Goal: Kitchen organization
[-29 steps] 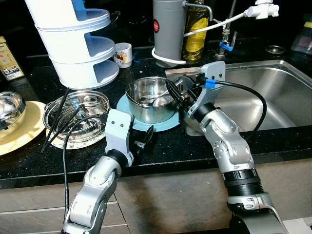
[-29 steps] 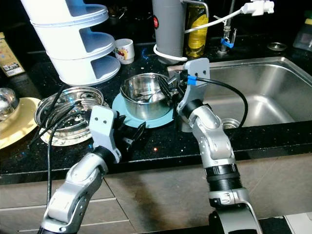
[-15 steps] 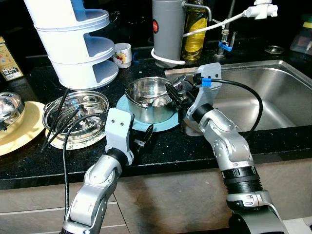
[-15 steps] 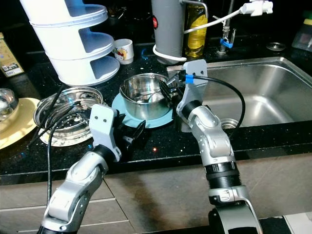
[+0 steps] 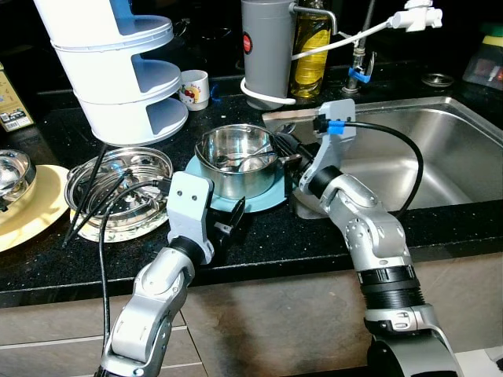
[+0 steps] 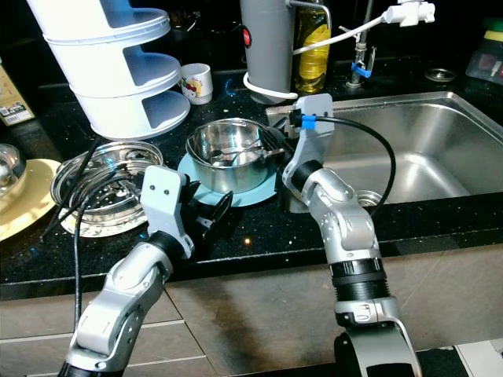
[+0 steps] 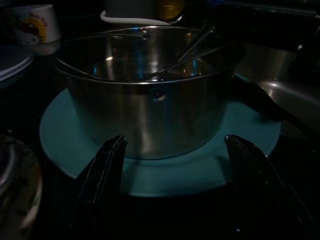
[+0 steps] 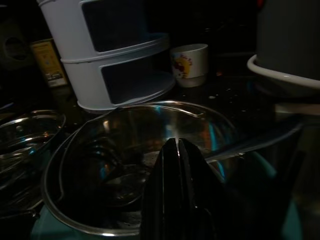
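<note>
**One steel pot, one gripper on it**

Head views: one round stainless steel pot (image 5: 234, 159) sits on one flat teal plate (image 5: 267, 195) on the black stone counter (image 5: 267, 236), just beside the steel sink (image 5: 440, 149). At least two thin metal utensils (image 5: 247, 159) lie inside the pot. Right gripper (image 5: 284, 149) is at the pot's sink-side rim, fingers pressed together, apparently pinching the rim or a utensil; can't tell which. Left gripper (image 5: 228, 224) sits on the near side, low, just short of the plate.

Also counted: one white three-tier plastic rack (image 5: 118, 63), one white printed mug (image 5: 193, 88), one grey cylinder (image 5: 267, 43), one shallow steel dish (image 5: 126, 184).

Left wrist view: fingers (image 7: 107, 165) spread wide, framing the pot wall, touching nothing.

Right wrist view: fingers (image 8: 175, 185) closed flat over the rim.

To do it well, I'd confirm the right grip before lifting, keep the pot level so the utensils stay in, and steady the plate with the left.
</note>
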You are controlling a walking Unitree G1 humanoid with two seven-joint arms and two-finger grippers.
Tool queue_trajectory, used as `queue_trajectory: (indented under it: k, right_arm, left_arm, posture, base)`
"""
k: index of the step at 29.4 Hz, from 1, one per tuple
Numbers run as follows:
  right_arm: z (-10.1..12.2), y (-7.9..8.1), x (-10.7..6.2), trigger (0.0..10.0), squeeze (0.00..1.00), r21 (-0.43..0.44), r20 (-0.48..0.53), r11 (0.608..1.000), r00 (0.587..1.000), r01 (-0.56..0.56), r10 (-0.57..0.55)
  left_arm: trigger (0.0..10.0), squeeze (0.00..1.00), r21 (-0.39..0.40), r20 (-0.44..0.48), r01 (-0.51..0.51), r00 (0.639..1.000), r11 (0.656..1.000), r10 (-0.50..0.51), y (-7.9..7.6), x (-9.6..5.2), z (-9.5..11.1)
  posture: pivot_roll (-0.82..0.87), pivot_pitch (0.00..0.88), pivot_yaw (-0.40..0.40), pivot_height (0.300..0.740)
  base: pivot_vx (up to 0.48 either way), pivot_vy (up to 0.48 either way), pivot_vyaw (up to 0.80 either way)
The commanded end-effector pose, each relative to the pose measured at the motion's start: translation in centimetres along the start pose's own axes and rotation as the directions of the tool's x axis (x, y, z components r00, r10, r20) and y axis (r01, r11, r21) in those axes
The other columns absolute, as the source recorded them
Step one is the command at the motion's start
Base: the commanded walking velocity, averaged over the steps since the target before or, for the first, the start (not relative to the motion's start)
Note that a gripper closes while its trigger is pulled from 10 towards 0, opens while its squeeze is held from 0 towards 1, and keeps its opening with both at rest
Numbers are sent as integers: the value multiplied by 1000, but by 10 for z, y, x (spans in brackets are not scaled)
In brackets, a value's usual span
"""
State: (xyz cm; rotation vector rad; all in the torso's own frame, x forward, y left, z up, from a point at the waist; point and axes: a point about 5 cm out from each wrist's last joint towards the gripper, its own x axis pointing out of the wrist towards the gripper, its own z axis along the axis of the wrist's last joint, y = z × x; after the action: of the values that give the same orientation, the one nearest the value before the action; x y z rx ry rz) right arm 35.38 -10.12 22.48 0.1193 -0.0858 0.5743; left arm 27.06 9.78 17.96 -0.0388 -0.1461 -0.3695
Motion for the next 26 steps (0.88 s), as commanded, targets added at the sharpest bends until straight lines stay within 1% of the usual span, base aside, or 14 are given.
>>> queue_trajectory:
  k: [1,8,9,10,14,17,19,21,22,24,26]
  right_arm:
    - [1,3,-1,0,0,9,4,1000,1000,-17,17]
    - [9,5,-2,0,0,16,54,999,997,-48,47]
    - [11,4,-2,4196,0,9,61,999,997,-49,48]
    - [15,1,-2,10000,1000,-4,78,1000,997,-30,30]
    - [22,-7,-3,10000,1000,-20,102,1000,995,2,0]
    - [25,-16,-5,10000,1000,-10,105,1000,994,28,-27]
    - [24,-18,-6,10000,1000,-7,106,999,994,34,-33]
    - [17,-24,-8,10000,1000,3,86,998,994,66,-66]
    - [17,-24,-8,10000,1000,3,86,998,994,66,-66]
    - [6,-27,-11,10000,1000,6,37,997,996,81,-82]
    - [-4,-25,-12,10000,1000,4,-23,998,998,63,-63]
  left_arm:
    - [10000,0,1,10,-9,1000,1000,9,2,1,1]
    - [10000,0,-1,11,-11,1000,1000,11,2,2,1]
    - [10000,0,-2,11,-11,1000,1000,11,2,2,1]
    - [10000,0,-2,11,-10,1000,1000,10,2,2,1]
    - [10000,0,-1,12,-6,1000,1000,6,2,3,1]
    - [10000,0,3,16,-3,1000,1000,3,2,3,2]
    - [10000,0,4,16,-3,1000,1000,3,3,4,2]
    - [10000,0,8,18,-8,1000,1000,8,5,4,3]
    - [10000,0,8,18,-8,1000,1000,8,5,4,3]
    - [10000,0,13,21,-13,1000,1000,12,7,5,3]
    - [10000,0,15,22,-13,1000,1000,12,7,5,4]
  posture:
    - [-24,0,34,740]
    - [-23,0,33,740]
    - [-23,0,33,740]
    - [-23,0,31,740]
    - [-24,0,30,740]
    - [-24,0,30,740]
    - [-24,0,30,740]
    - [-20,0,27,740]
    - [-20,0,27,740]
    - [-19,0,26,740]
    - [-19,0,26,740]
  base:
    - [0,0,0]
    - [0,0,0]
    - [0,0,0]
    - [0,0,0]
    - [0,0,0]
    - [0,0,0]
    - [0,0,0]
    - [0,0,0]
    - [0,0,0]
    - [0,0,0]
    - [0,0,0]
